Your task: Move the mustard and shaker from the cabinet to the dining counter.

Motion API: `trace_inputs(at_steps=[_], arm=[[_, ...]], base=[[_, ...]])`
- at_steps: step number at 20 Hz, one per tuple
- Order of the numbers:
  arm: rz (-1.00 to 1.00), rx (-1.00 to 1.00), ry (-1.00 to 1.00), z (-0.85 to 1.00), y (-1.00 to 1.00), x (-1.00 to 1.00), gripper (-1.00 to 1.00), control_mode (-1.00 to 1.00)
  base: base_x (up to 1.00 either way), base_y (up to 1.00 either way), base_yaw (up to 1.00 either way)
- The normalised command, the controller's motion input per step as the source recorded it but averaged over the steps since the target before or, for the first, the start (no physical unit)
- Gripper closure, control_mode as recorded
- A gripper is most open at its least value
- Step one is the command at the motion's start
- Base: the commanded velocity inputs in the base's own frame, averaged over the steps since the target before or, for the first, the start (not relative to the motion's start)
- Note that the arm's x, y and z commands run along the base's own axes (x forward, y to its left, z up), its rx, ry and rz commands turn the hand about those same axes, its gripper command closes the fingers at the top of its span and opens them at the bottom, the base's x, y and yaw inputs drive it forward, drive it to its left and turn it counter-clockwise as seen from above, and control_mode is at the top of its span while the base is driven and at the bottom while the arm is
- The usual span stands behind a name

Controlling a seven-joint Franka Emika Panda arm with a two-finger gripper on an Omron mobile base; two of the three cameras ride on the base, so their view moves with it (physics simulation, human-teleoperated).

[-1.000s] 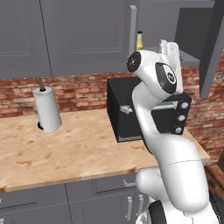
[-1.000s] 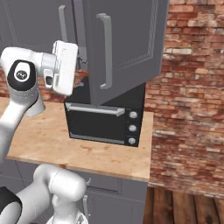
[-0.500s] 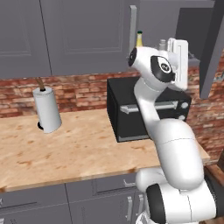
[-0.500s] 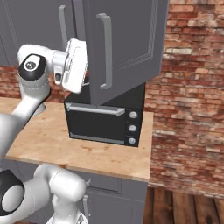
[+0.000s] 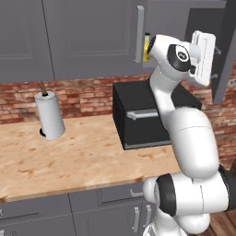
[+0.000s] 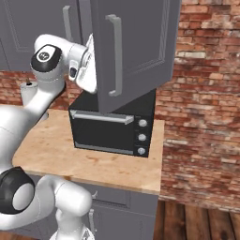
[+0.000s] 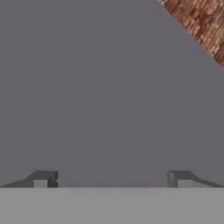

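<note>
The gripper stands wide apart, empty, facing a plain grey surface. The mustard is in the open cabinet, just a yellow sliver beside the arm's wrist; its cap cannot be made out.

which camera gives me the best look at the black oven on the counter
The right base view: the oven faces it, showing the door, handle and three knobs. In the left base view the oven is partly hidden by the arm. The hand view faces a grey surface.

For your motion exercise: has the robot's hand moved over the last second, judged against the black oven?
Yes. The hand has moved mainly sideways above the oven, toward the open cabinet door.
</note>
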Motion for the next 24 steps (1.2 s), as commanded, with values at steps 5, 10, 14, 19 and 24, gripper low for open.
trace_inputs(at_steps=[5,10,14,19,24], arm=[[-0.14,0.07,-0.15,0.00,-0.61,-0.25,-1.00,-1.00],[-0.13,0.11,-0.08,-0.03,-0.65,-0.29,-1.00,-1.00],[-0.11,0.12,-0.03,-0.04,-0.73,-0.28,-1.00,-1.00],[-0.05,0.11,-0.07,-0.11,-0.43,-0.09,-1.00,-1.00],[0.07,0.00,-0.02,-0.03,0.35,-0.02,-1.00,-1.00]], base=[[0.00,0.00,0.00],[0.00,0.00,0.00],[0.00,0.00,0.00],[0.00,0.00,0.00],[0.00,0.00,0.00]])
